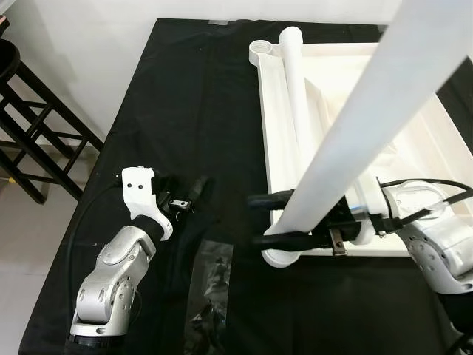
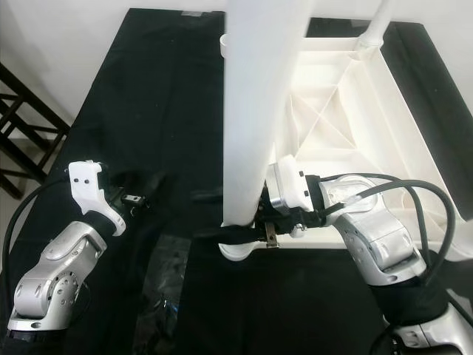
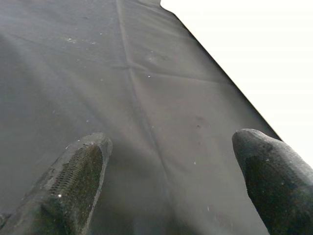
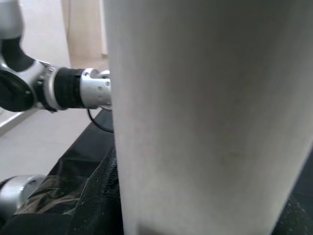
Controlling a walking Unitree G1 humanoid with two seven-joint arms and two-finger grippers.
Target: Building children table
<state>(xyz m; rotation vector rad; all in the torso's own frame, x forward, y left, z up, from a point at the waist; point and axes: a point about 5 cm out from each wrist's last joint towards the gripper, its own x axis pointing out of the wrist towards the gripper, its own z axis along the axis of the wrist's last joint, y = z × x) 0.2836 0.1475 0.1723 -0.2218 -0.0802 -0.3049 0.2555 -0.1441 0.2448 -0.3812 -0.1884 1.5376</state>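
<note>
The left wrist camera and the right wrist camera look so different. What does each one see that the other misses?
The left wrist view looks along the left gripper, whose fingers stand apart over the bare black cloth, holding nothing. The right wrist view has the white table leg pressed close, with the silver left arm and pale floor beyond it. Both show the black cloth and something white along one side.

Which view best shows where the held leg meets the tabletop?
The left eye view: the leg stands in the corner socket, gripped by the right pincer. The right eye view shows likewise; the right wrist view, blank leg surface.
</note>
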